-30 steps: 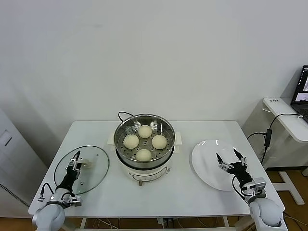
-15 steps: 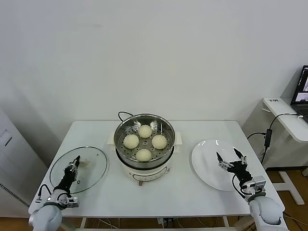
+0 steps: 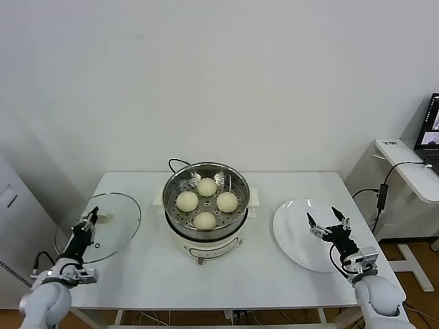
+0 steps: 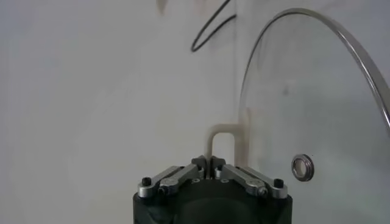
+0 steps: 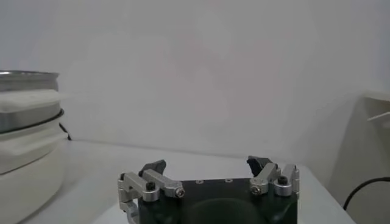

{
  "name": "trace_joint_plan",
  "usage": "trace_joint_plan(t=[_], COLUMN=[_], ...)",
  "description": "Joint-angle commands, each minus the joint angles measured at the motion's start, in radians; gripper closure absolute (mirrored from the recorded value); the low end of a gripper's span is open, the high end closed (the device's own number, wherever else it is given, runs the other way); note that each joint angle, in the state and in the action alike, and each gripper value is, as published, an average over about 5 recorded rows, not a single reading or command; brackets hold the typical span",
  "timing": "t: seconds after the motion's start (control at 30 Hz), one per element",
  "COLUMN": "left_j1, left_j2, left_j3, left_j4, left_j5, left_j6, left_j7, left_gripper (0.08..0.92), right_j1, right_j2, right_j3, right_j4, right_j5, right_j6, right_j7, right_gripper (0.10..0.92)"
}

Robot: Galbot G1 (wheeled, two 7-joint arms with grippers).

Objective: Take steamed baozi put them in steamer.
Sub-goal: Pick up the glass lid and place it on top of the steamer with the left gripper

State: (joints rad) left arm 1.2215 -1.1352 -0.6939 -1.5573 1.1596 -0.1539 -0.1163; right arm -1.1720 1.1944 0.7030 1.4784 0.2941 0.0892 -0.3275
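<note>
Left gripper (image 3: 90,221) of mine is clamped tight on the white handle (image 4: 222,141) of the glass lid (image 3: 98,226), which looks tilted up off the table (image 3: 137,274), though I can't be sure its lower edge has cleared the surface. All four steamed baozi (image 3: 205,221) already sit in the steamer (image 3: 206,199), so I judge covering is what remains. My right gripper (image 3: 328,225) hovers over the empty plate (image 3: 291,236), fingers spread wide. The handle is thin and the lid hangs off to one side of my pinch, so it could swing or slip. Carrying it across, its rim could clip the steamer wall and jolt the buns.
</note>
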Motion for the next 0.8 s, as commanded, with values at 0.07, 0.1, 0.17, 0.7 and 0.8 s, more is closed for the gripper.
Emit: trace_joint_plan(t=[0.07,0.1,0.17,0.7,0.8], left_j1=[0.016,0.011,-0.003,-0.244,-0.289], left_j2=[0.133,0.143,0.16,0.121,0.093], left_j3=[0.023,0.032,0.054,0.436,0.494], left_j4=[-0.257,-0.274,-0.311,-0.493,-0.481], left_j5=[-0.17,-0.172,-0.172,0.01,0.052], left_j6=[0.168,0.188,0.227,0.645,0.673], left_j7=[0.179,0.19,0.214,0.425,0.449], left_gripper=[0.89,0.89,0.89,0.89,0.89], right_j1=[-0.003,-0.003,-0.003,0.003,0.0], right_j2=[0.004,0.005,0.005,-0.015,-0.013], right_j3=[-0.003,-0.003,-0.003,0.002,0.003], right_j4=[0.006,0.007,0.007,0.005,0.005], right_j5=[0.0,0.0,0.0,0.0,0.002], right_j6=[0.0,0.0,0.0,-0.011,-0.011], right_j7=[0.001,0.0,0.002,0.02,0.02], right_gripper=[0.203,0.203,0.203,0.203,0.203])
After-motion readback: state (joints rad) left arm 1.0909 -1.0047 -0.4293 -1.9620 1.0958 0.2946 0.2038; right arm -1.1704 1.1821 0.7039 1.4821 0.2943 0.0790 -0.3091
